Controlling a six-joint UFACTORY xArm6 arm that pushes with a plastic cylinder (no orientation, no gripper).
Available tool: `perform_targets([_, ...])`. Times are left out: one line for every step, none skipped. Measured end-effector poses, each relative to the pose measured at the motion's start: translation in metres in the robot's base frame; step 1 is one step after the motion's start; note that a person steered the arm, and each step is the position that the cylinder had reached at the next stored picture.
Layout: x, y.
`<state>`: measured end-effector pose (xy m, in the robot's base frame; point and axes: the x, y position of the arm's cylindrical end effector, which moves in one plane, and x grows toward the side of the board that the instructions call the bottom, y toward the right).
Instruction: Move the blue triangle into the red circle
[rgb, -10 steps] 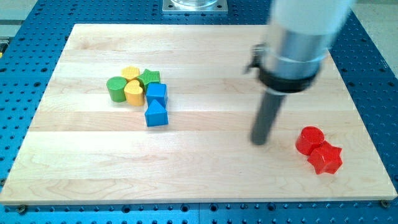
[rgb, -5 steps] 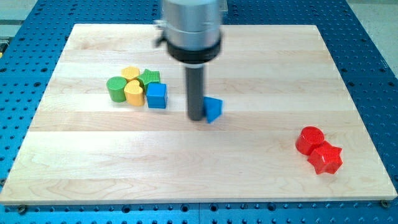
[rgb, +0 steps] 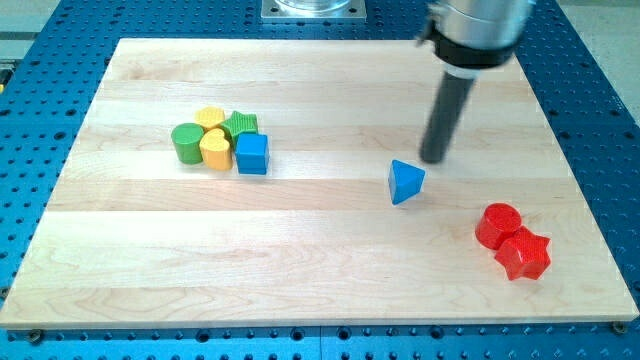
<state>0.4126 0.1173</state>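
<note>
The blue triangle (rgb: 405, 182) lies on the wooden board, right of the middle. The red circle (rgb: 498, 224) sits near the board's right edge, lower right of the triangle and well apart from it. A red star (rgb: 524, 254) touches the circle's lower right side. My tip (rgb: 433, 158) rests on the board just up and to the right of the blue triangle, a small gap away from it. The rod rises from there to the arm at the view's top.
A cluster sits at the board's upper left: a green cylinder (rgb: 186, 142), a yellow heart (rgb: 215, 149), a yellow block (rgb: 209, 118), a green star-like block (rgb: 241, 125) and a blue cube (rgb: 252, 153). The board (rgb: 320, 280) lies on a blue perforated table.
The blue triangle has been pushed from beside the blue cube to the right, toward the red circle. My tip swept right, pushed it, and now stands upper right of it.
</note>
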Motion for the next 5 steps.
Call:
perform_targets([0.009, -0.056])
perform_targets([0.038, -0.048])
perform_targets([0.07, 0.013])
perform_targets([0.078, 0.027])
perform_targets([0.09, 0.019])
